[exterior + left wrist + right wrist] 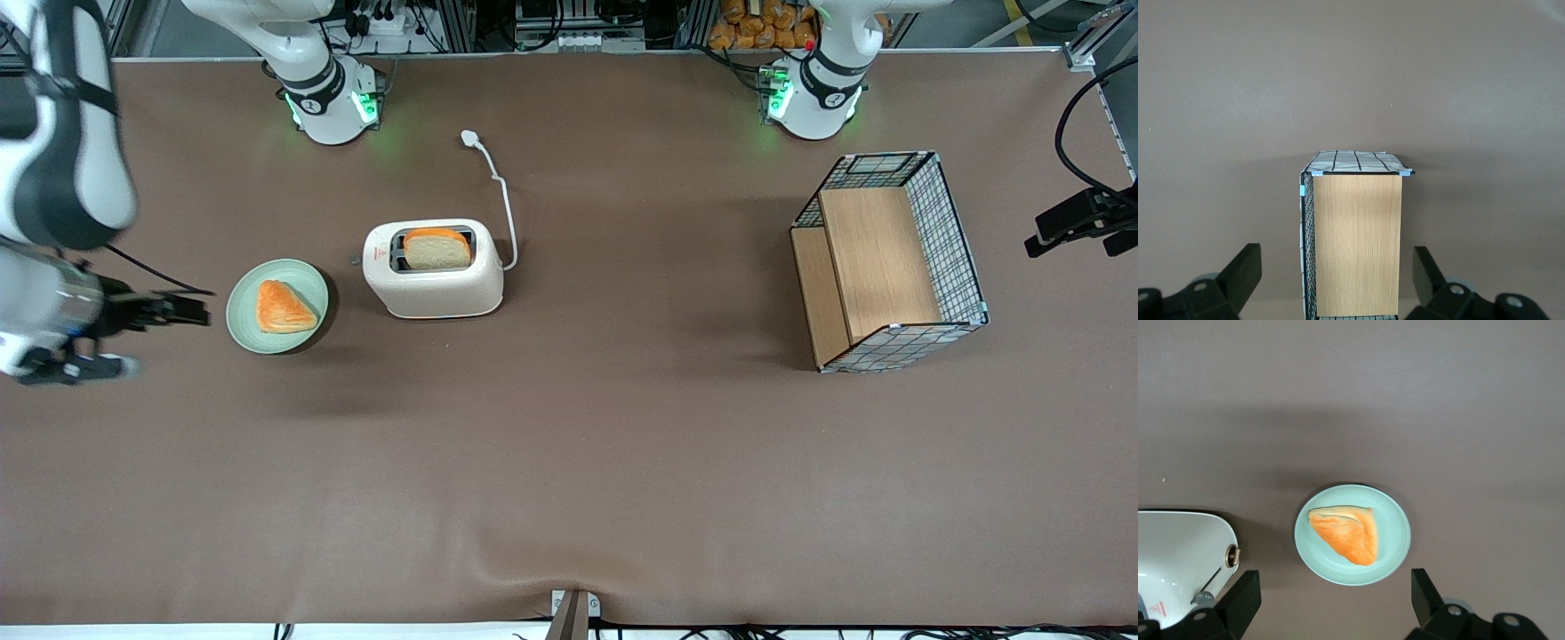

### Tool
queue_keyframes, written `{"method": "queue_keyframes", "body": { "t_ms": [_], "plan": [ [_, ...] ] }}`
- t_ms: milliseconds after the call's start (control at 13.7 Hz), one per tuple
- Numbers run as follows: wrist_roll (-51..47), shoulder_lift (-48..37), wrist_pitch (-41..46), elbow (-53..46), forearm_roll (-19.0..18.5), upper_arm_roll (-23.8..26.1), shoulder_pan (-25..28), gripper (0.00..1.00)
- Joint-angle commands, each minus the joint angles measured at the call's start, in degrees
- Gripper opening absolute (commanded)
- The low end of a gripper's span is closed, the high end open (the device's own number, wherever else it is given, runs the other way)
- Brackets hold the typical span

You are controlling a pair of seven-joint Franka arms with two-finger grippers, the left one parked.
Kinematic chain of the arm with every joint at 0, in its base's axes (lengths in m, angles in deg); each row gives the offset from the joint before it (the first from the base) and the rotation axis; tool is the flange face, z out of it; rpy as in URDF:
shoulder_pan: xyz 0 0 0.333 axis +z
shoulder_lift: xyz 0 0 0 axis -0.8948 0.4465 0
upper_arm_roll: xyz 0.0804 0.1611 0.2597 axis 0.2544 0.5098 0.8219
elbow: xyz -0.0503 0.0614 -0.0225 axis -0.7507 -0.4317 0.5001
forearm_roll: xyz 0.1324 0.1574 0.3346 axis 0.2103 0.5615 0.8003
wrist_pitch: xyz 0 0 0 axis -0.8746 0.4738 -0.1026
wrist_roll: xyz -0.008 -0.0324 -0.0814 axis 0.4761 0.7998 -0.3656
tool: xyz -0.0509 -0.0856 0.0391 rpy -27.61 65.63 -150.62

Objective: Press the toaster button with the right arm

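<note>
The toaster stood mid-table beside the green plate. Its button projected from the plate-facing end. The gripper hung wide open, empty, with the plate between it and the button.

Glossy plastic-looking toaster, matt cloth-like table, wire-and-wood basket

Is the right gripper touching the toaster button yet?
Apart. In the front view the gripper sits past the green plate, which lies between it and the toaster button. Fingers open.
</note>
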Motion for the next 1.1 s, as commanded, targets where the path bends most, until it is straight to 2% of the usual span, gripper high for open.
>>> {"method": "queue_keyframes", "body": {
  "t_ms": [0, 366, 805, 1024],
  "plan": [
    [0.67, -7.19, 0.75, 3.32, -0.94, 0.73, -1.57, 1.00],
    [-0.29, -8.25, 9.37, -3.98, -0.86, 0.81, -1.92, 1.00],
    [-3.02, -15.63, 12.19, -1.17, -0.24, 0.64, -1.83, 1.00],
    [-3.98, -15.72, 12.63, -1.52, -0.07, -0.32, -1.57, 1.00]
  ]
}}
